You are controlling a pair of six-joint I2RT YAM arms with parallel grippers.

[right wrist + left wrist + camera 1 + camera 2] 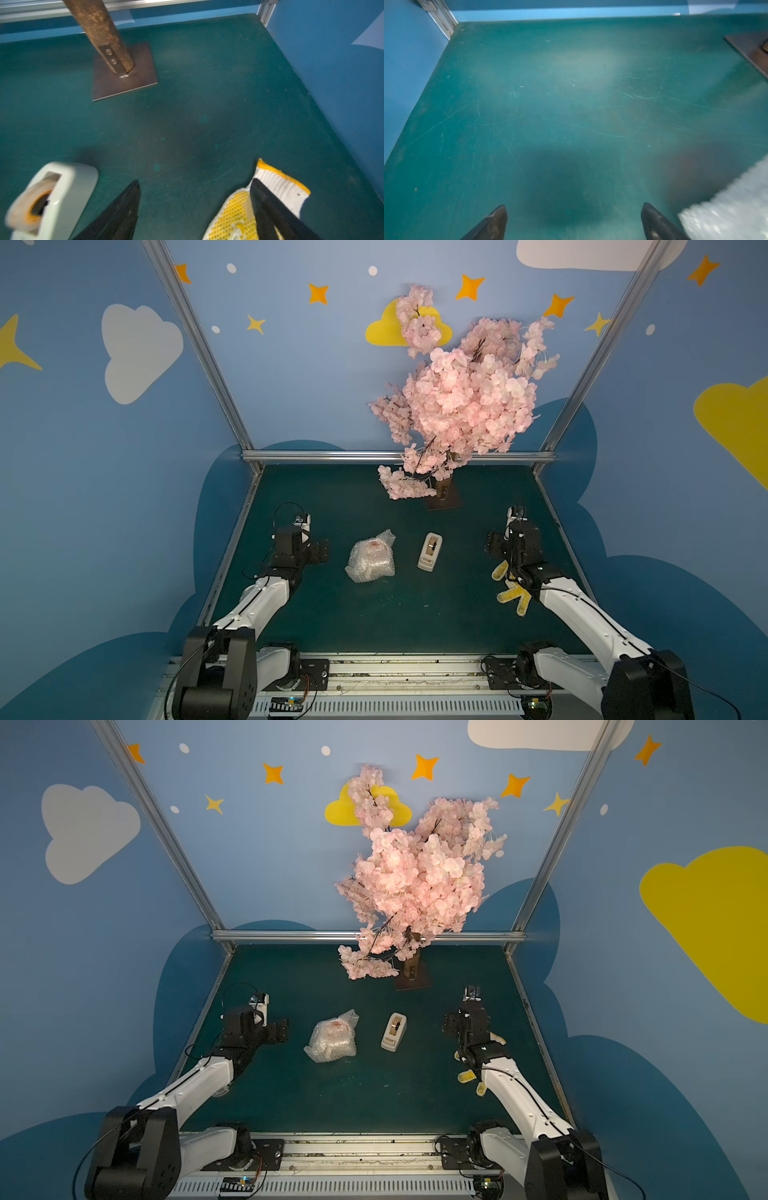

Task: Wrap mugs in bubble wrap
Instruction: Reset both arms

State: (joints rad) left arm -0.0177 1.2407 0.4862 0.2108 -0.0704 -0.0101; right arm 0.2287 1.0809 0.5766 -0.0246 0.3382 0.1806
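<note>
**A:** How do the arms stand?

**B:** Both reach in from the 6 o'clock edge of the dark green table mat (pixel 374 614), with the forearms sloping up and the wrists tipped down. The left gripper (pixel 573 207) hangs at 9 o'clock of the bundle. Its black fingers are spread wide, with only bare mat between them. The right gripper (pixel 195 181) is at the table's 3 o'clock side, also splayed and pinching nothing. One of its fingers crosses a yellow-and-white dotted knit glove (pixel 234 216); I cannot tell whether they touch.

**A:** Where is the mug?

**B:** The mug (pixel 374 546) shows only as a reddish round patch through the clear, bumpy bubble wrap (pixel 370 568) bunched around it. The bundle lies just to 9 o'clock of the table's middle, apart from both grippers.

**A:** What else is around it?

**B:** A cream plastic tape dispenser (pixel 430 551) sits at 3 o'clock of the bundle, between it and the right gripper. A pink artificial blossom tree (pixel 461 398) stands on a brown square base plate (pixel 133 83) at 12 o'clock. The glove lies partly under the right arm, at about 4 o'clock.
</note>
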